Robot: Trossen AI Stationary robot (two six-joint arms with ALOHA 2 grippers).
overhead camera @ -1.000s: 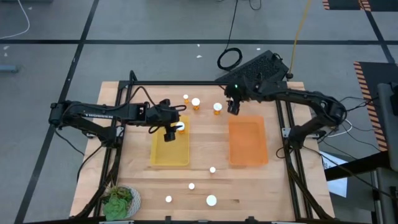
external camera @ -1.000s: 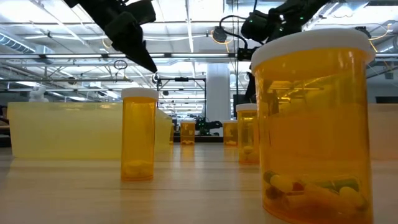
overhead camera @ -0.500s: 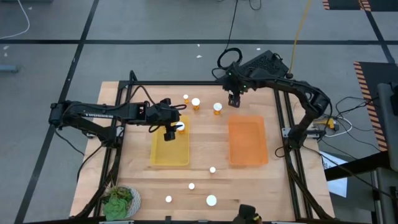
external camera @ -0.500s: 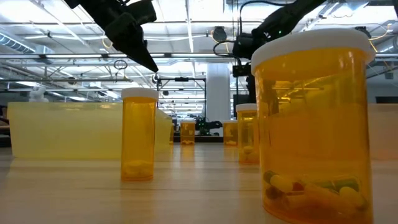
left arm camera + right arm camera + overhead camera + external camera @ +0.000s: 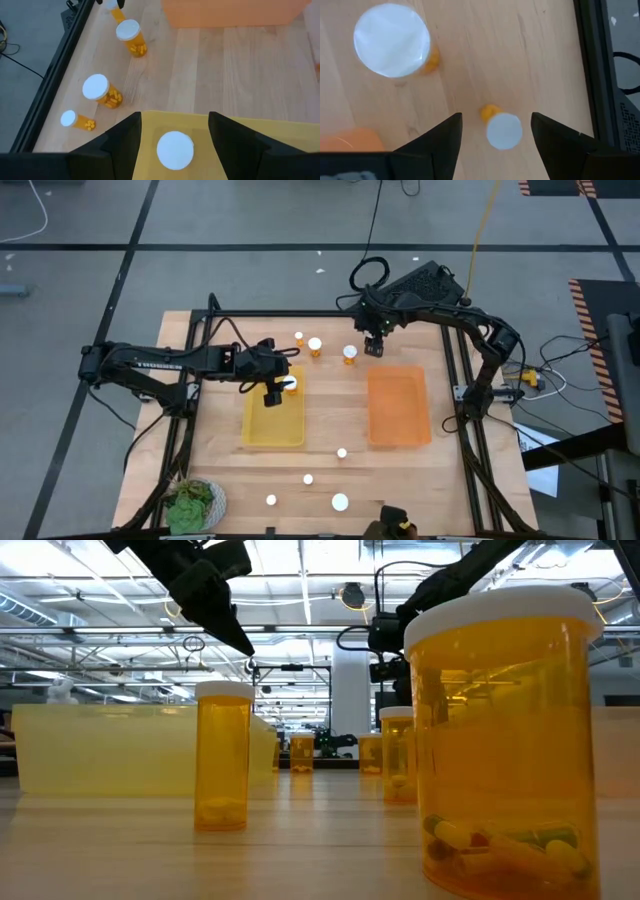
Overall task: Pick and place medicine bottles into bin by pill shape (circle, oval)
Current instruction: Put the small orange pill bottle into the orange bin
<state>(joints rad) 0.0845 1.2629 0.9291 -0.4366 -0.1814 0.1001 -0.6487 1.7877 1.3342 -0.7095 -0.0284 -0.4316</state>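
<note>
R claw [image 5: 492, 145] has come down just beyond the orange tray's far edge; fingers spread, empty, a small bottle [image 5: 502, 130] between them: next pick, probably. L claw [image 5: 174, 131] unchanged, released over a bottle [image 5: 175, 149] standing in the yellow tray [image 5: 273, 423].

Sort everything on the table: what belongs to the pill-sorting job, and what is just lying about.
Job:
- medicine bottles
- yellow tray
- orange tray
- left tool, open above a bottle in the yellow tray
- right tool, open over a small bottle

Lying about:
- leafy plant in a pot
</note>
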